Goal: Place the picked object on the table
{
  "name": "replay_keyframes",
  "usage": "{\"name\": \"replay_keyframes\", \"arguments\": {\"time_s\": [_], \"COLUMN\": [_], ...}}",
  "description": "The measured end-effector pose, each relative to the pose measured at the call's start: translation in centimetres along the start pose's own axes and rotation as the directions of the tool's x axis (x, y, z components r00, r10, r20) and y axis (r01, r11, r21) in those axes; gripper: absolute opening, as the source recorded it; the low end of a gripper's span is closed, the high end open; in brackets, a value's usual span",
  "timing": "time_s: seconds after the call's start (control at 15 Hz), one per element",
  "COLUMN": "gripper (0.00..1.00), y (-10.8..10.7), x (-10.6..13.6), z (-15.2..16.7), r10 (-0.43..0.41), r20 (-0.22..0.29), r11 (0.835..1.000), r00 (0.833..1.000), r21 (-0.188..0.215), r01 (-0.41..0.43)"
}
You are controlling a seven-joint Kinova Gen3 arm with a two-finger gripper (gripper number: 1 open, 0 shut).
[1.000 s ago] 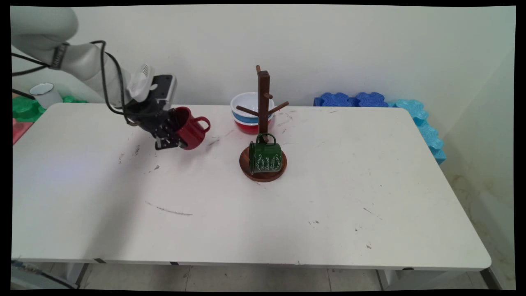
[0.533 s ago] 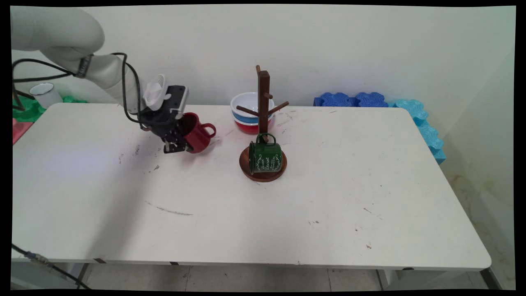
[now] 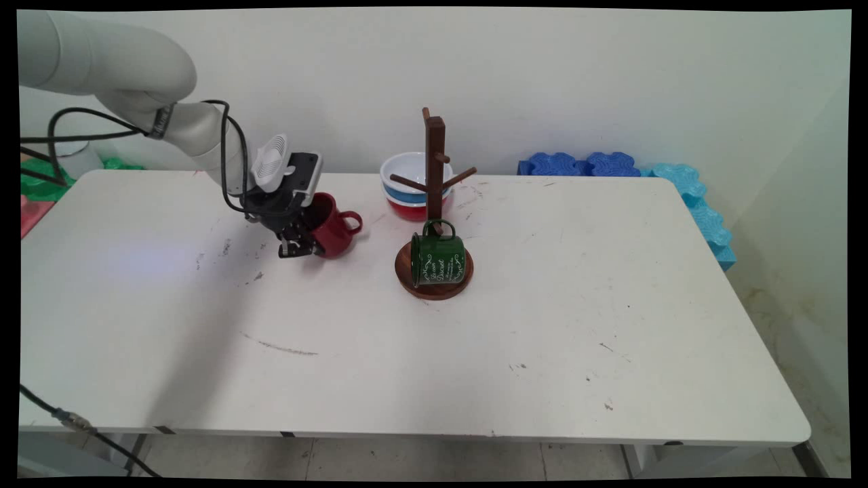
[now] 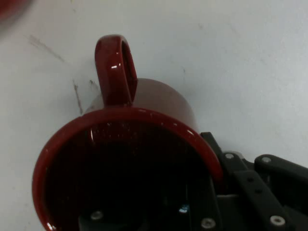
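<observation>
Red mug point(image 3: 333, 232) — we see it clamped by its rim in the gripper point(image 3: 298, 242), tilted just above the table point(image 3: 434, 352), at nine o'clock from the rack point(image 3: 435, 196) — green mug point(image 3: 437, 259) hangs there.

Left of centre: black gripper point(image 3: 302, 242) clamped on tilted red mug point(image 3: 333, 230), handle toward right. Centre: wooden mug tree point(image 3: 435, 203), green mug point(image 3: 438, 259) hanging low over base. Behind: stacked bowls point(image 3: 407, 186). White table point(image 3: 475, 352).
</observation>
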Motion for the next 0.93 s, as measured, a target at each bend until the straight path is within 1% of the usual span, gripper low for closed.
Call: {"name": "replay_keyframes", "arguments": {"time_s": [0.33,0.4,0.93], "gripper": [0.0,1.0,1.0], "y": [-0.3,-0.3,-0.7], "x": [0.0,0.0,0.1], "z": [0.8,0.9,1.6], "r10": [0.013,0.015,0.032], "r20": [0.007,0.007,0.005], "r11": [1.0,1.0,0.999], "r00": [1.0,1.0,0.999], "r21": [-0.004,-0.004,-0.002], "r01": [-0.013,-0.015,-0.032]}}
